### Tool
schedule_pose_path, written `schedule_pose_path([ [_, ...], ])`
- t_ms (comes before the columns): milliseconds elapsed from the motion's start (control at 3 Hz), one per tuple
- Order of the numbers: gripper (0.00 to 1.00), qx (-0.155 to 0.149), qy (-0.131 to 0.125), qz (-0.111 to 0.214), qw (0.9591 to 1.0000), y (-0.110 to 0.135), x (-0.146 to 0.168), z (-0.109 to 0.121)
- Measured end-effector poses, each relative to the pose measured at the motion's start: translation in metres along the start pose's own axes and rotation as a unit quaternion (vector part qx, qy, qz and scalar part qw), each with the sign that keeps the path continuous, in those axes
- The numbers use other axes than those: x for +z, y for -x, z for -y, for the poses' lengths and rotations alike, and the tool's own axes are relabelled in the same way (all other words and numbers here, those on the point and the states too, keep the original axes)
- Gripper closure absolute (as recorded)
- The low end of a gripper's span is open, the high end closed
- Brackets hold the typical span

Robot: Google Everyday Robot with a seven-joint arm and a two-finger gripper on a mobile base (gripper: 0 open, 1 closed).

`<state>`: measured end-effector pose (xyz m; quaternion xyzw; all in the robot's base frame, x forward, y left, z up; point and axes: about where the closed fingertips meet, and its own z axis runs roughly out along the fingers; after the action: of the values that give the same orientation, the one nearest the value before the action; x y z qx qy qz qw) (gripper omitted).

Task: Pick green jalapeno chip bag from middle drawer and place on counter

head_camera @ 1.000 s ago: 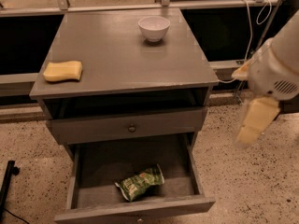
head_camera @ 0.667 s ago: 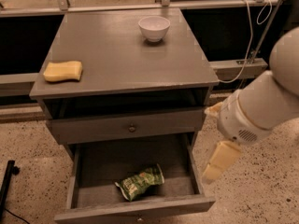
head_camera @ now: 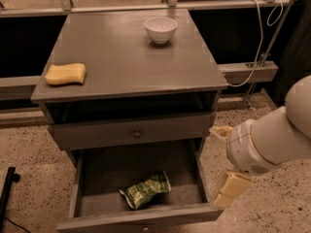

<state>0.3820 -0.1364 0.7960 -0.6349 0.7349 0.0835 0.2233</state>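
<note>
The green jalapeno chip bag (head_camera: 146, 190) lies crumpled on the floor of the open middle drawer (head_camera: 109, 171), near its front wall. The counter (head_camera: 121, 47) is the grey cabinet top above. My gripper (head_camera: 230, 190), with cream-coloured parts on a thick white arm (head_camera: 265, 142), hangs just outside the drawer's right wall, to the right of the bag and apart from it. It holds nothing that I can see.
A yellow sponge (head_camera: 65, 74) lies at the counter's left edge and a white bowl (head_camera: 161, 29) stands at its back. A shut drawer with a round knob (head_camera: 137, 134) sits above the open one. A white cable (head_camera: 260, 47) hangs at the right. The floor is speckled.
My arm has swung left and down from beside the cabinet's right side to the right wall of the open drawer. The bag, sponge and bowl have not moved.
</note>
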Motion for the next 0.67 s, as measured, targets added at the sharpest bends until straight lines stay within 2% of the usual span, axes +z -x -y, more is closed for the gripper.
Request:
schedule_pose_path([
  [333, 0.0, -0.003, 0.011, 0.035, 0.9993, 0.007, 0.038, -0.014],
  [667, 0.0, -0.025, 0.02, 0.129, 0.9911, 0.044, 0.1, -0.048],
])
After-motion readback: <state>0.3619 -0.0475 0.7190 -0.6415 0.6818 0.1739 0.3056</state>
